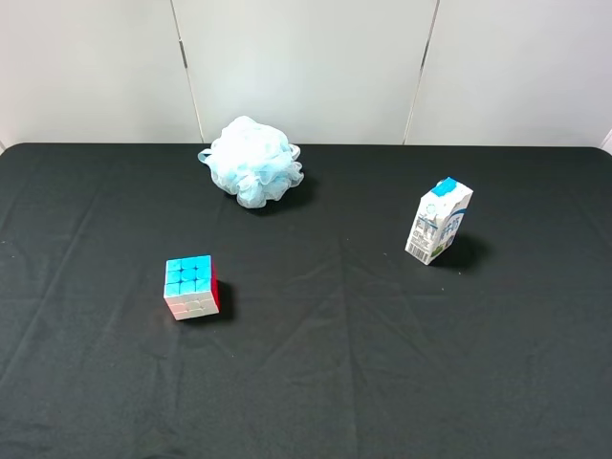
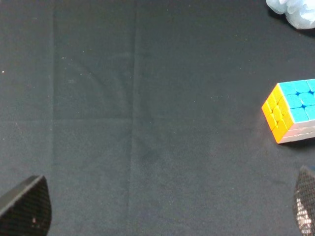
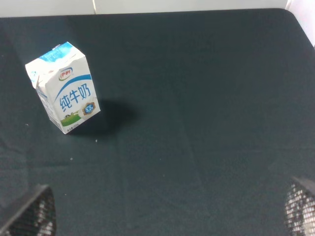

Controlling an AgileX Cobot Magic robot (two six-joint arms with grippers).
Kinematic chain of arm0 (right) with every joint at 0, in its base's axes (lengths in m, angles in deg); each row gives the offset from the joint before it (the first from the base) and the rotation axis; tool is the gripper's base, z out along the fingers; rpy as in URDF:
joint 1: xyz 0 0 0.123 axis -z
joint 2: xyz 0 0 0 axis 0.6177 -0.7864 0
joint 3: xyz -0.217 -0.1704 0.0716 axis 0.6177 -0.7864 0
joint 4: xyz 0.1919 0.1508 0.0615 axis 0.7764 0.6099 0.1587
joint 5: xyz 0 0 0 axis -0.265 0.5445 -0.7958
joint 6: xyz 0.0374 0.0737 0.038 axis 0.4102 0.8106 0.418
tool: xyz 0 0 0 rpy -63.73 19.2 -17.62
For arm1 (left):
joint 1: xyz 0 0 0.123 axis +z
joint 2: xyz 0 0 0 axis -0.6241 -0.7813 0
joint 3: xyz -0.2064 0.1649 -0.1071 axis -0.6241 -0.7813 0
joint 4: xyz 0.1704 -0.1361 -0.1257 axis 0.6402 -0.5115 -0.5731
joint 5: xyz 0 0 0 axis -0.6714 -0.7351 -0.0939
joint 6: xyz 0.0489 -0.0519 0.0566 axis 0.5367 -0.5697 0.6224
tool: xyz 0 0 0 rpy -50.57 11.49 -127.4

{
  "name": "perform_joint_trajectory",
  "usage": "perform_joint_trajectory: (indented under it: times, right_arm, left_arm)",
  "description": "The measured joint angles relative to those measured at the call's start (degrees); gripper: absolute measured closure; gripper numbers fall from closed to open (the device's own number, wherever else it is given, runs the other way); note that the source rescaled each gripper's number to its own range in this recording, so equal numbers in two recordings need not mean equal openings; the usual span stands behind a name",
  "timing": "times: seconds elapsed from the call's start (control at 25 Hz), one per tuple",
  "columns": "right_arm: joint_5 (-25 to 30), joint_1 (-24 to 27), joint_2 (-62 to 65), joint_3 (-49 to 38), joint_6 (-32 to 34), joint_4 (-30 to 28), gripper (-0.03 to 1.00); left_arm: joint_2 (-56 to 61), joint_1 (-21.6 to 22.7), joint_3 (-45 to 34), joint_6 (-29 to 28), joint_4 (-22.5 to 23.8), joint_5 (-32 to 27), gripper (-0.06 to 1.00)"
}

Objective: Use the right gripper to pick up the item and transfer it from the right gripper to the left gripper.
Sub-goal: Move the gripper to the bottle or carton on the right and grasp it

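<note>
The right gripper is hanging over the table with its two black fingers spread wide apart and nothing between them. The left gripper is doing the same, its fingers gaping over bare cloth. Neither one is showing in the high view.

The carton is standing upright on the right part of the table, white with a blue top and blue print, turned a little so that one corner is facing the camera. It is throwing a soft shadow to its right. In the right wrist view it is sitting well ahead of the fingers, apart from both.

A black cloth is covering the whole table, and faint fold lines and shallow wrinkles are running across it. A cube of many colours is resting on the left part, its light blue face up, well apart from the carton. A pale blue bath puff is lying near the far edge, between the two and further back.

Behind the table a white wall is rising, and thin dark seams are splitting it into panels.
</note>
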Motion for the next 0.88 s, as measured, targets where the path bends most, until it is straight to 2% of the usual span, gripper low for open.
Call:
perform_joint_trajectory:
  times: [0.88]
  right_arm:
    - [0.0, 0.0, 0.0, 0.0, 0.0, 0.0, -0.01]
  left_arm:
    - [0.0, 0.0, 0.0, 0.0, 0.0, 0.0, -0.03]
